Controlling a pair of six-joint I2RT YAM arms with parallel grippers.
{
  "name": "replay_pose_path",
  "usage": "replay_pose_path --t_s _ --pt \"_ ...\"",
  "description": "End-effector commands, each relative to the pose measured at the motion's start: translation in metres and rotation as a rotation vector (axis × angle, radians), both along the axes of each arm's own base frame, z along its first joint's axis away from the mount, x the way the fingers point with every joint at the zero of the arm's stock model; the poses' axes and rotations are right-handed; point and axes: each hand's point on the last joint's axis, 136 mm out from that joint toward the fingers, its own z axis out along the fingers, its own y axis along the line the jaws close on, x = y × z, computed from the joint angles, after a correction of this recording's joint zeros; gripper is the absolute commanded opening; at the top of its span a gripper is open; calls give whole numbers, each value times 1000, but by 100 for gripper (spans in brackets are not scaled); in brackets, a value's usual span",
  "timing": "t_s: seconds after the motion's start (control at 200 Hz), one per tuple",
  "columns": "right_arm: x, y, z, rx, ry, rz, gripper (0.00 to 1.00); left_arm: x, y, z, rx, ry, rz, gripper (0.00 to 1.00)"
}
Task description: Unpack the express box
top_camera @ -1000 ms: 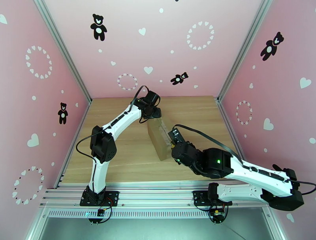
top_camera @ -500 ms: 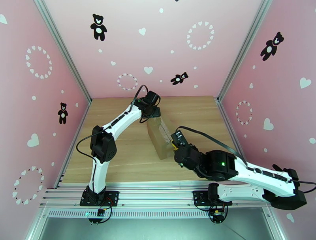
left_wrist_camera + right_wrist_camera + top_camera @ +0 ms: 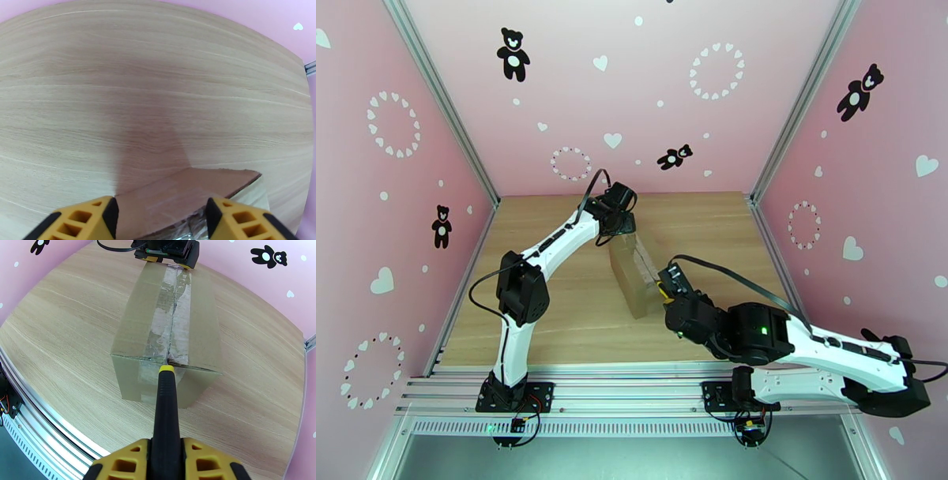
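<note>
Right gripper [image 3: 166, 455] is closed on a black cutter [image 3: 166, 409], tip touching the taped seam of the express box [image 3: 134, 323] at mid-tabletop [image 3: 59, 319]; left gripper [image 3: 160, 219] clamps its far end. Tape seems at least partly slit, flaps closed.

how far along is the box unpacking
Early. Done: the left gripper clamps the far end of the brown cardboard box, and the right gripper holds a black yellow-tipped stick tool. In hand: the tool's tip sits at the near end of the clear tape seam. Left: the tape looks at least partly slit, the flaps are closed, and nothing has been taken out.
</note>
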Motion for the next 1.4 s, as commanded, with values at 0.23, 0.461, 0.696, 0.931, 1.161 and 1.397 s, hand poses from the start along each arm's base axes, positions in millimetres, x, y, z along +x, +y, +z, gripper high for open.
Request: replay_pose_path --t_s 0.23,0.461,0.696,0.931,1.161,1.397 --pt "-19 -9 -11 -27 84 53 0 -5 57 -54 226 116 121 64" --pt "-19 -11 -12 -24 77 48 0 -5 55 -40 199 83 127 64" --pt "-16 -15 1 32 36 39 0 -8 44 5 147 -31 97 65" --pt "-10 -33 34 134 -53 19 0 -10 40 26 92 -59 88 65" --pt "-1 -46 63 185 -167 4 0 -17 44 53 49 -104 96 65" --pt "24 -44 80 154 -206 -9 0 -45 49 59 -3 -62 73 65"
